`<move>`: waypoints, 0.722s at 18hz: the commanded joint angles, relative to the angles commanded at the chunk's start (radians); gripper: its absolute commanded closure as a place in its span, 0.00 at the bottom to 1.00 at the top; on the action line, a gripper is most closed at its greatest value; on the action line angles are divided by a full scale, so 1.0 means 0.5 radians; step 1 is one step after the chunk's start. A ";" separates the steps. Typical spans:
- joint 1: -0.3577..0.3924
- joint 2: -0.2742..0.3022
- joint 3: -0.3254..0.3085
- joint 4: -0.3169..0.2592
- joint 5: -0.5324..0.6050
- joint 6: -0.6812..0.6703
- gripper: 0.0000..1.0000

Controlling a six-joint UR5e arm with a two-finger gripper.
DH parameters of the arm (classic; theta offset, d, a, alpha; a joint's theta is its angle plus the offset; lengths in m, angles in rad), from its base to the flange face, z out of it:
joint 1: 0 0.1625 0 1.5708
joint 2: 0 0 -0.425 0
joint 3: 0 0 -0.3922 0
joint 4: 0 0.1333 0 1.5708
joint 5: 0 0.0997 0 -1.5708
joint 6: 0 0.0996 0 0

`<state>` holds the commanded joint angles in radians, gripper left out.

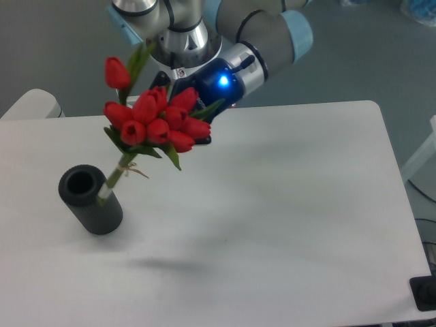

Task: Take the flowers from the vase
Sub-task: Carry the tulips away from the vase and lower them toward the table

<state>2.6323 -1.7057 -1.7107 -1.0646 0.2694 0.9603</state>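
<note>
A white table [286,204] is seen beneath the UR5e arm [259,27]. The gripper [182,116] is closed around the bunch of red tulips [157,122], which is held tilted above the table. The stem ends appear clear of the dark grey vase [90,200], just beside its rim. String is tied around the stems.

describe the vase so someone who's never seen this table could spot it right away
On the white table, look to the middle of the left side. There stands the vase, a short, dark, matte cylinder with thick walls and a round open mouth. Just up and right of it hang the flowers, red tulips held up by the tool; it is the only dark thing standing on the tabletop.
</note>
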 joint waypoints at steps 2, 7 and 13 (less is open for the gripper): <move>-0.006 -0.046 0.104 0.003 0.206 0.003 0.82; -0.022 -0.157 0.325 -0.003 0.537 0.006 0.83; -0.052 -0.197 0.381 -0.006 1.003 0.150 0.84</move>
<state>2.6063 -1.8039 -1.5202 -1.0676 0.7710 1.0351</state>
